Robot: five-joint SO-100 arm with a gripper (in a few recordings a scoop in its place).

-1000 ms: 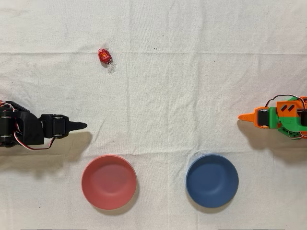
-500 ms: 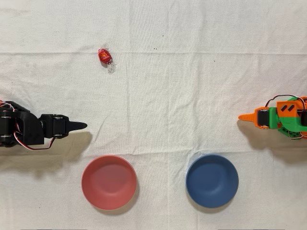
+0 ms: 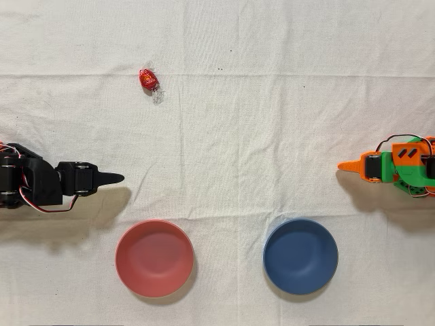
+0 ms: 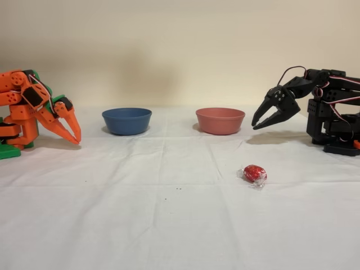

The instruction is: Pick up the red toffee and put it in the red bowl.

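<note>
White cloth [image 3: 272,122], black arm's jaws [image 4: 259,124] slightly parted, raised, pointing down, well apart from red toffee [image 4: 253,173]

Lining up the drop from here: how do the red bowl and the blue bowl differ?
Colour: the red bowl is matte coral, the blue bowl dark blue. Place: in the overhead view the red bowl sits left, nearer the black gripper; the blue bowl sits right, nearer the idle orange arm. Both look round, shallow, alike in size and empty.
</note>
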